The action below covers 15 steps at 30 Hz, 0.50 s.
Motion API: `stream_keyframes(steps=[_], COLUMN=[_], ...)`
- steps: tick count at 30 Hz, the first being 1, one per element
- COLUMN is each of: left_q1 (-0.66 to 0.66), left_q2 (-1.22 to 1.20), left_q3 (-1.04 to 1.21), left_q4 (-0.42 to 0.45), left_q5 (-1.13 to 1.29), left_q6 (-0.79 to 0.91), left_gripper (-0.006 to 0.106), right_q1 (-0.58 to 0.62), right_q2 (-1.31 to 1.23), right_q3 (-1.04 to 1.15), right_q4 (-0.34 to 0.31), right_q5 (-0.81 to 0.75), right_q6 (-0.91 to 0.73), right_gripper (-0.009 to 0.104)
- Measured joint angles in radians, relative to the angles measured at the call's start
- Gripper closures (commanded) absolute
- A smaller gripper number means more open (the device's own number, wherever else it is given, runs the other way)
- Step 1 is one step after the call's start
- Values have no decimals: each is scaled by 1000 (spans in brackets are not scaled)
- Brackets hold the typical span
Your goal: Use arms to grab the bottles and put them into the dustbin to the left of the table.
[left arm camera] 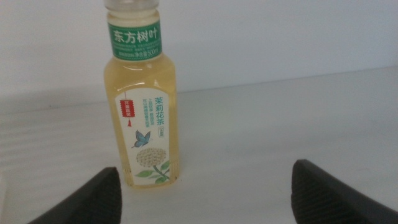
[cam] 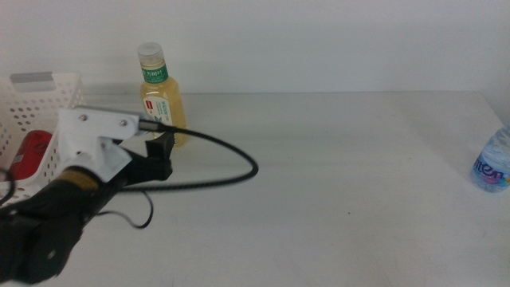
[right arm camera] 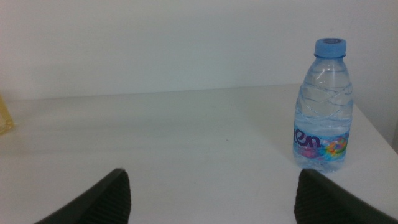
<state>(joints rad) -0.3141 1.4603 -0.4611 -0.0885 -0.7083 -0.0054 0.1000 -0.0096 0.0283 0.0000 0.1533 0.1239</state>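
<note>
Left gripper (cam: 162, 155) gapes before upright tea bottle (cam: 162, 96).

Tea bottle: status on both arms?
Left gripper open, facing the upright tea bottle, not yet around it. Right gripper open, water bottle ahead, untouched. Red can in basket. Nothing blocking.

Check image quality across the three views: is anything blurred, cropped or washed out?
Middle view: soft, even light, faint shadows; the water bottle is cut by the frame edge, the left gripper near the tea bottle looks slightly soft. Left wrist view: tea bottle label sharp, cap cropped, jaw tips blurred. Right wrist view: water bottle clear, the right gripper has defocused tips.
</note>
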Motion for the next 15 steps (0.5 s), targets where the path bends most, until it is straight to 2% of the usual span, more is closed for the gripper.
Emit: stream_keyframes(steps=[15], left_q1=[4], left_q2=[335], left_q3=[-277], left_q4=[-83], left_q5=[-21], left_q6=[64], left_gripper=[11], right_q1=[0], right_q2=[0], right_q3=[0], right_q4=[0], right_q5=[0], right_q6=[0], right_gripper=[25])
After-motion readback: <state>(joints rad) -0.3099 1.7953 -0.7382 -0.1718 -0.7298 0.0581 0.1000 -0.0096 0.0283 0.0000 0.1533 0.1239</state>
